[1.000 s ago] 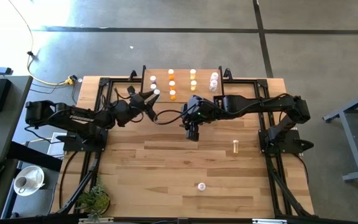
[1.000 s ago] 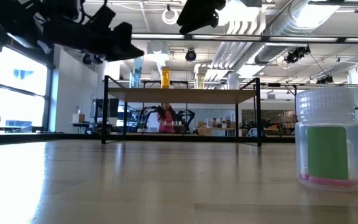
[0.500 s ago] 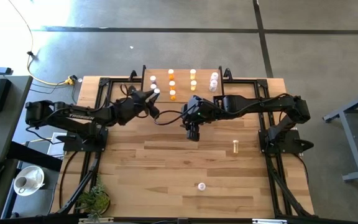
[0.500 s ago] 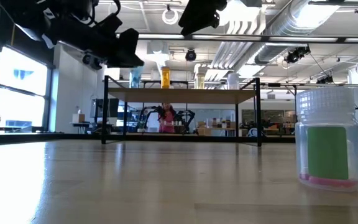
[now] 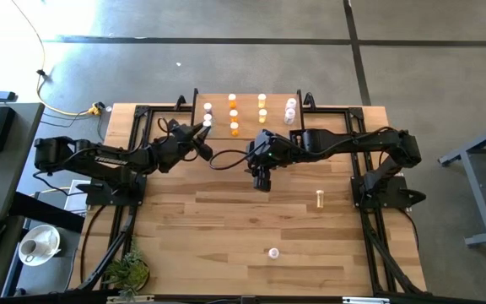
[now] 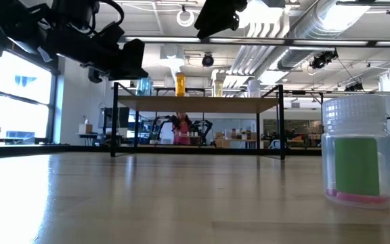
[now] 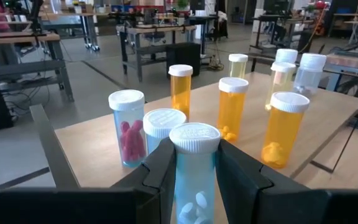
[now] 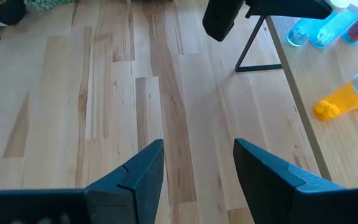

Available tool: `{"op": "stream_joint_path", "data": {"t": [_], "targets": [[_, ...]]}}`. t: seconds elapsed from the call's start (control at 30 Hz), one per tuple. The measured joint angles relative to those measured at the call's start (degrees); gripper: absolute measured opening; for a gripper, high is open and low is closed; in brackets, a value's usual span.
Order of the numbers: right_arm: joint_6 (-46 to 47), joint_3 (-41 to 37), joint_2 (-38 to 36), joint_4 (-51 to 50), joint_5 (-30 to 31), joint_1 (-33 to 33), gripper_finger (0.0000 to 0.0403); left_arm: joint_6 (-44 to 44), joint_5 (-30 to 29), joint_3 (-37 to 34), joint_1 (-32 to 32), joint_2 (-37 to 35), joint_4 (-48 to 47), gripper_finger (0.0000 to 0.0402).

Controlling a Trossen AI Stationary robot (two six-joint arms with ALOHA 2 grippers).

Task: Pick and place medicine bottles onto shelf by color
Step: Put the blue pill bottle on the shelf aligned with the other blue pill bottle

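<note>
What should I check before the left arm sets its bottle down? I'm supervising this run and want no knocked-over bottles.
1. Grip: left gripper shut on the blue bottle, bottle upright. Ok.
2. Colour match: two other pale blue bottles stand just ahead on the shelf. Ok.
3. Free spot: bare shelf top beside that blue group. Ok.
4. Neighbour clearance: the nearest white cap sits close ahead of the fingers. Ok.
5. Right gripper: open, over bare table, away from the shelf. Ok.
6. Height above the shelf top: cannot tell.

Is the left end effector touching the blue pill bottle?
Touching: the left wrist view shows the left end effector with both fingers pressed against the blue pill bottle.
</note>
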Motion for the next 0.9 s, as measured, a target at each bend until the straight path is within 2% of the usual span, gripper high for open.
{"op": "stream_joint_path", "data": {"t": [0.57,0.9], "targets": [[0.02,0.0,0.0,0.04,-0.02,0.0,0.0185,-0.85,-0.71,0.11,-0.04,2.12,0.74,0.009],[0.02,0.0,0.0,0.04,0.0,0.02,0.0185,-0.82,-0.8,0.09,-0.04,2.12,0.48,0.0118]]}}
